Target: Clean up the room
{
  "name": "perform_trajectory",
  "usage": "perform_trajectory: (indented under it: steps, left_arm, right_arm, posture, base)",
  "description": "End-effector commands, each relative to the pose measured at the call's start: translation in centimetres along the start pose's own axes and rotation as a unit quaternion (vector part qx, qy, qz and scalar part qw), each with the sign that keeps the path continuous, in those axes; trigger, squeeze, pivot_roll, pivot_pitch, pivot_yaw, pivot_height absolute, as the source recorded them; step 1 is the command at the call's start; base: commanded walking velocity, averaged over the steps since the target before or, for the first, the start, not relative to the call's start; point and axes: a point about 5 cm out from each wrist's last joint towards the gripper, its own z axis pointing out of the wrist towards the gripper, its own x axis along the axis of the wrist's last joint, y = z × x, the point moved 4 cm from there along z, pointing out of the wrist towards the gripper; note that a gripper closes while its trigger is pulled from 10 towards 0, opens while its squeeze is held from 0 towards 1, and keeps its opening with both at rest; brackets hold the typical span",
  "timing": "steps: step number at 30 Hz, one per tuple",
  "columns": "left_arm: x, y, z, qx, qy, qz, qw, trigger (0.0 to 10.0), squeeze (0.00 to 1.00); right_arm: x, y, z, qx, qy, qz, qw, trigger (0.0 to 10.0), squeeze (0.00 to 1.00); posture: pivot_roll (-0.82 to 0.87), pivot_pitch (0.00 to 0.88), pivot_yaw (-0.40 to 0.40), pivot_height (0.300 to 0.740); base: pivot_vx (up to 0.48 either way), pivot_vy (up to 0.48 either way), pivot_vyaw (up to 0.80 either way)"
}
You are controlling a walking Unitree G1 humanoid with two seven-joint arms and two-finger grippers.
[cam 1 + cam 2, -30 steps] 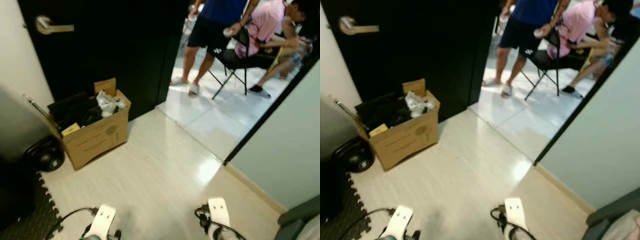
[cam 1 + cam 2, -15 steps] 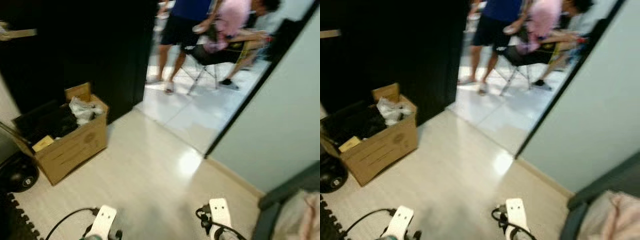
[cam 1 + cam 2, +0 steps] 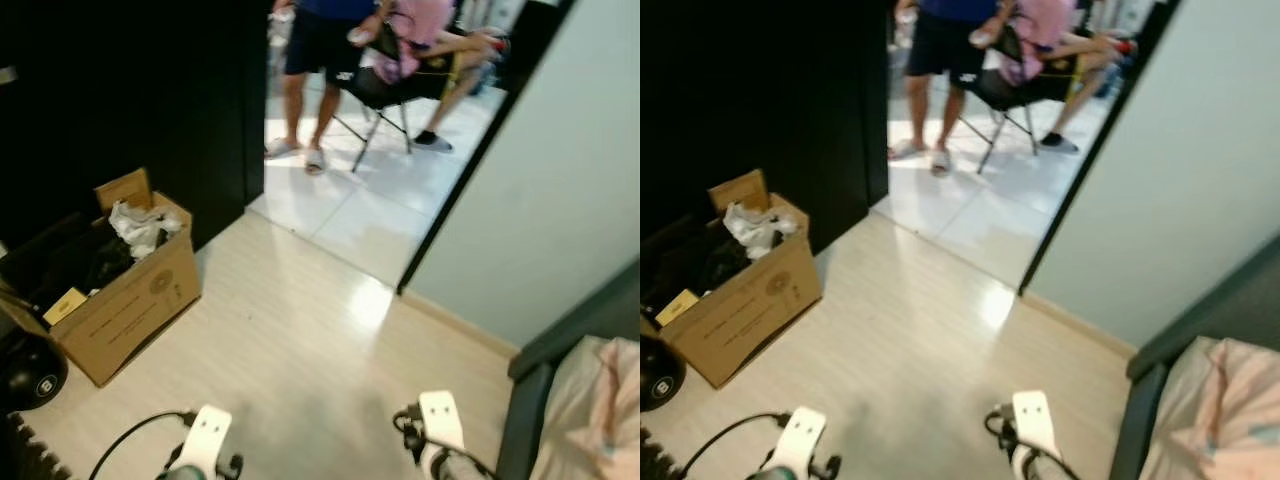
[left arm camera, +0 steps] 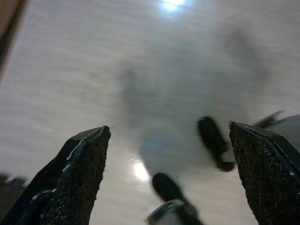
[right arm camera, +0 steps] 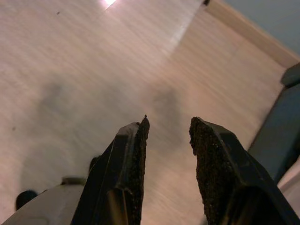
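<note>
Beside dark door, open cardboard box [image 3: 130,300], clutter-stuffed

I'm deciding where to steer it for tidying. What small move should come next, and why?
Probably a slight turn right toward the bed, where pink fabric lies rumpled. Both grippers, left gripper and right gripper, hang open over bare wooden floor holding nothing, and the cardboard box already holds clutter.
</note>
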Motion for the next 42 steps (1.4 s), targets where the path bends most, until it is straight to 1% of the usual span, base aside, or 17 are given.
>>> perform_trajectory:
  steps: [1, 19, 22, 23, 26, 33, 42]
  left_arm:
    - [-1.41, 0.13, -0.29, -0.003, -0.021, 0.001, 1.0, 10.0, 0.0]
    - [-1.45, 0.19, -0.31, -0.006, -0.02, 0.007, 1.0, 10.0, 0.0]
    - [-1.5, 0.17, -0.31, -0.005, -0.021, 0.007, 1.0, 10.0, 0.0]
    - [-1.55, 0.17, -0.32, -0.005, -0.022, 0.007, 1.0, 10.0, 0.0]
    - [-1.63, 0.16, -0.34, -0.005, -0.023, 0.006, 1.0, 10.0, 0.0]
    - [-1.76, 0.14, -0.37, -0.004, -0.025, 0.006, 1.0, 10.0, 0.0]
    - [-1.66, 0.13, -0.34, -0.004, -0.025, 0.006, 1.0, 10.0, 0.0]
  right_arm:
    - [-0.28, -0.02, -0.05, 0.0, -0.006, -0.002, 1.0, 10.0, 0.0]
    - [-0.18, -0.1, -0.03, 0.003, -0.004, -0.008, 1.0, 10.0, 0.0]
    - [-0.19, -0.23, -0.01, 0.006, -0.005, -0.018, 1.0, 10.0, 0.0]
    - [-0.29, -0.21, -0.02, 0.004, -0.008, -0.007, 1.0, 10.0, 0.0]
    - [-0.36, -0.08, -0.03, 0.0, -0.01, -0.001, 1.0, 10.0, 0.0]
    - [-0.32, -0.09, -0.02, 0.002, -0.01, -0.01, 1.0, 10.0, 0.0]
    - [-0.25, -0.08, 0.02, 0.001, -0.01, -0.008, 1.0, 10.0, 0.0]
  posture:
    - [-0.05, 0.0, -0.023, 0.74]
    - [-0.05, 0.0, -0.023, 0.74]
    - [-0.05, 0.0, -0.023, 0.74]
    - [-0.05, 0.0, -0.023, 0.74]
    - [-0.05, 0.0, -0.023, 0.74]
    - [-0.05, 0.0, -0.023, 0.74]
    - [-0.05, 0.0, -0.021, 0.74]
  base:
    - [0.0, 0.0, 0.0]
    - [0.0, 0.0, -0.04]
    - [0.0, 0.0, 0.0]
    - [0.0, 0.0, -0.8]
    - [0.0, 0.0, -0.8]
    - [0.0, 0.0, -0.8]
    - [0.0, 0.0, -0.8]
